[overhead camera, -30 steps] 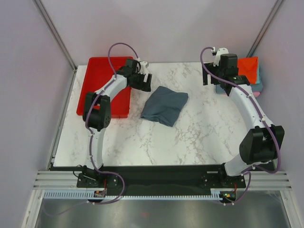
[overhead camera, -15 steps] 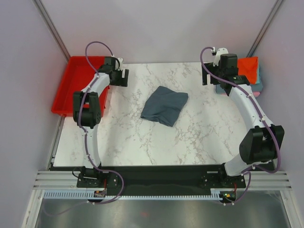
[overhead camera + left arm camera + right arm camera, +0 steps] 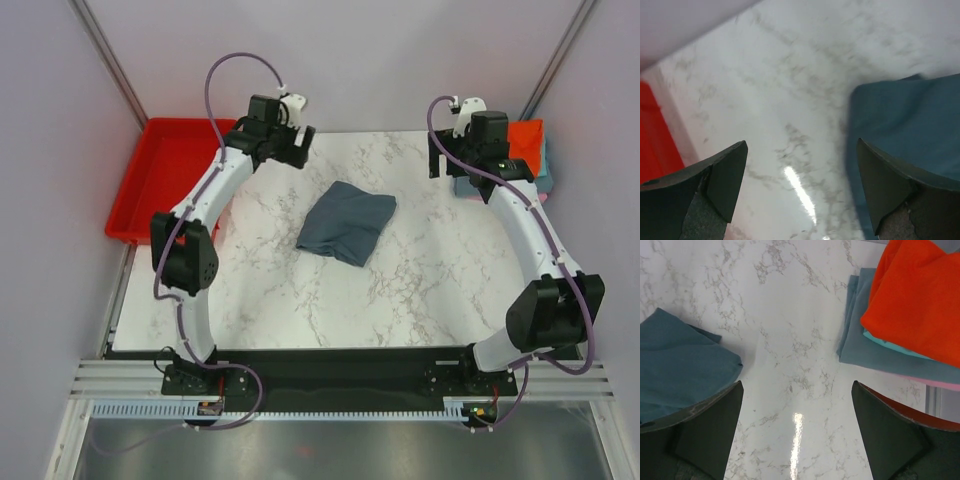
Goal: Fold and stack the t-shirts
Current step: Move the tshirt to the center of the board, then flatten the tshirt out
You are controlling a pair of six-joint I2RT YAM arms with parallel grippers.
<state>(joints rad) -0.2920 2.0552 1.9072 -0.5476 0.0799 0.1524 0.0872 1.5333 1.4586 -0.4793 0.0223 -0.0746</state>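
Note:
A folded slate blue-grey t-shirt (image 3: 346, 221) lies in the middle of the table; it also shows in the left wrist view (image 3: 910, 125) and the right wrist view (image 3: 682, 367). A stack of folded t-shirts sits at the back right: orange-red (image 3: 920, 305) on top, then teal (image 3: 890, 343), grey-blue (image 3: 875, 352) and pink (image 3: 940, 383); the orange-red one shows from above (image 3: 523, 139). My left gripper (image 3: 290, 150) is open and empty, up and left of the blue-grey shirt. My right gripper (image 3: 462, 165) is open and empty, just left of the stack.
A red plastic tray (image 3: 160, 180) hangs over the table's back left corner. Grey walls and metal posts close in the back and sides. Marble table (image 3: 400, 280) surface shows around the shirt.
The left arm pushed the red tray left to the table corner, then let go and swung right toward the blue-grey shirt. The right arm has barely moved.

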